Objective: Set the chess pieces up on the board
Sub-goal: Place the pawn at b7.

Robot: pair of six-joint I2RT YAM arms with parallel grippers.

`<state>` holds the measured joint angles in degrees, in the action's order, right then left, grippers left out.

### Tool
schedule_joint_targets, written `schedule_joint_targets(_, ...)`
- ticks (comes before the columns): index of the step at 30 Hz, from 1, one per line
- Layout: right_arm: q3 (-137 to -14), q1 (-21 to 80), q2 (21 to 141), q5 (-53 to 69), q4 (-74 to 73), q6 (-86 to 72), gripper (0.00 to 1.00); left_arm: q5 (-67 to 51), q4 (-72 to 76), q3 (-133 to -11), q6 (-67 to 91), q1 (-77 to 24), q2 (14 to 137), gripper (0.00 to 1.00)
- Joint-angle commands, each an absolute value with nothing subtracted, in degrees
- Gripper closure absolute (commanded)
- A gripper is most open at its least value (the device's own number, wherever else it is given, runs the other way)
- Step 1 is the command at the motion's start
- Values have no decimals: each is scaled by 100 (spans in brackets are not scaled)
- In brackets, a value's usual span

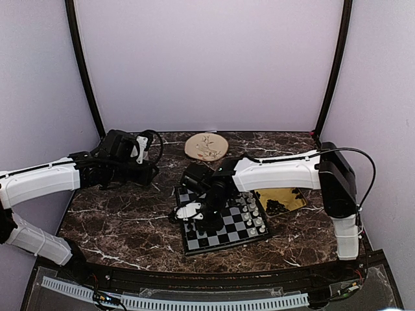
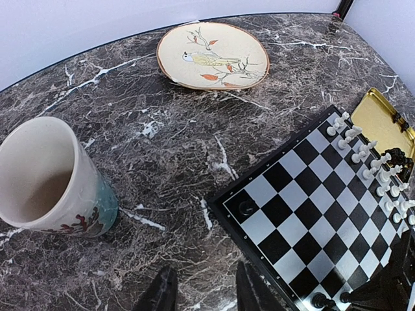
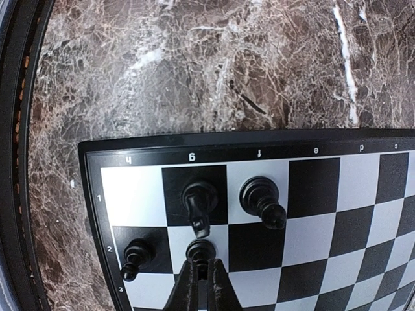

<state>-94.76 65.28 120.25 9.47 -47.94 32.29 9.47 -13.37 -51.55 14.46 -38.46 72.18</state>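
Observation:
The board (image 3: 194,144) lies with its near-left corner under my right wrist camera. My right gripper (image 3: 201,264) is shut on a black pawn (image 3: 201,249) that stands on the white square of the second row. Next to it stand a black knight (image 3: 200,197), a black bishop (image 3: 259,194) and another black pawn (image 3: 136,251). Seen from above, the right gripper (image 1: 201,225) hangs over the board's (image 1: 220,245) left side. One more black piece (image 2: 246,207) sits in the far corner. My left gripper (image 2: 202,288) is open over bare marble, left of the board (image 2: 305,207).
White pieces (image 1: 253,210) line the board's right side. A yellow tray (image 1: 288,194) with a heap of black pieces (image 1: 275,206) lies right of the board. A bird-painted plate (image 2: 214,55) sits at the back, and a ceramic cup (image 2: 52,178) stands left of the left gripper.

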Motion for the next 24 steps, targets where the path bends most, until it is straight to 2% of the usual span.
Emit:
schedule_joint_targets(1,-9582,6592,12177,818,-4693,3156,94,902,-1264,-5056,1521,-3821,7092,67)
schedule_joint_targets(12,-9665,6583,11992,791,-4793,3136,81,851,-1226,-5071,1512,-3821,7143,67)
schedule_joint_targets(24,-9536,6269,11136,785,-5040,3150,78,310,-1189,-5253,1320,-3819,7405,67)
